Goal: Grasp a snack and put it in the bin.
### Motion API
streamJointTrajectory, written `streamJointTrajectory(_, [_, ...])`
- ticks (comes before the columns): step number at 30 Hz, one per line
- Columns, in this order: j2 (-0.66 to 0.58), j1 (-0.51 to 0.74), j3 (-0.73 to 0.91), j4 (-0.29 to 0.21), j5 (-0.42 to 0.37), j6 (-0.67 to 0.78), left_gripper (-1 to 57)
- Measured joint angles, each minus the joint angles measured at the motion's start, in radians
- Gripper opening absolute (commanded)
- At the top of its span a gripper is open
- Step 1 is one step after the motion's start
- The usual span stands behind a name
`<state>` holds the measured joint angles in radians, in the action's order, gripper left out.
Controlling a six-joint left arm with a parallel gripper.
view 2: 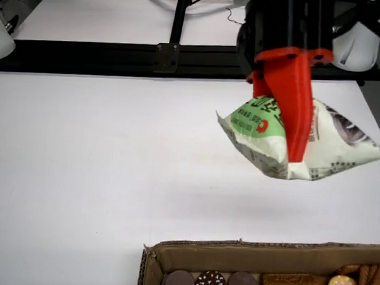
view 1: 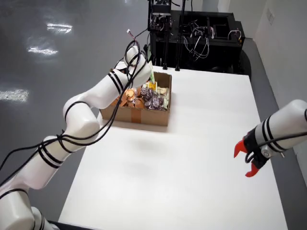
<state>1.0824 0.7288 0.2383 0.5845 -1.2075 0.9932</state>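
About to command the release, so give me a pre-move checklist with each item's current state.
1. Jaws of the working arm's red gripper closed on the green-and-white snack packet: ok.
2. Packet lifted off the white table: ok, it hangs in the air in the view facing the arms from across the table.
3. Packet over the open brown cardboard box of snacks: ok, the two views together show it above the box.
4. Box has room: cannot tell.
5. Second arm's red gripper away from the box: ok.
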Motion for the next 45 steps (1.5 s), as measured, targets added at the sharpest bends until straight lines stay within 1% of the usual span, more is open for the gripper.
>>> streamJointTrajectory(6, [0.007,-0.019,0.047,0.002,0.081,-0.036,-0.4])
streamJointTrajectory(10, [0.034,-0.028,0.062,0.0,0.138,-0.043,-0.4])
streamJointTrajectory(18, [0.11,-0.043,0.032,-0.002,0.242,-0.046,-0.4])
streamJointTrajectory(24, [0.139,-0.062,0.02,-0.003,0.294,-0.046,-0.1])
streamJointTrajectory(25, [0.141,-0.066,0.019,-0.003,0.302,-0.046,1.2])
streamJointTrajectory(27, [0.145,-0.072,0.018,-0.004,0.312,-0.046,6.3])
streamJointTrajectory(30, [0.152,-0.081,0.016,-0.006,0.323,-0.046,19.3])
streamJointTrajectory(32, [0.154,-0.086,0.016,-0.009,0.325,-0.046,26.0])
streamJointTrajectory(35, [0.156,-0.094,0.013,-0.012,0.323,-0.046,32.4])
streamJointTrajectory(38, [0.162,-0.099,0.002,-0.015,0.309,-0.046,35.8])
streamJointTrajectory(40, [0.17,-0.101,-0.013,-0.016,0.297,-0.046,35.2])
streamJointTrajectory(43, [0.192,-0.103,-0.053,-0.016,0.265,-0.046,27.5])
streamJointTrajectory(45, [0.215,-0.103,-0.094,-0.017,0.23,-0.046,21.8])
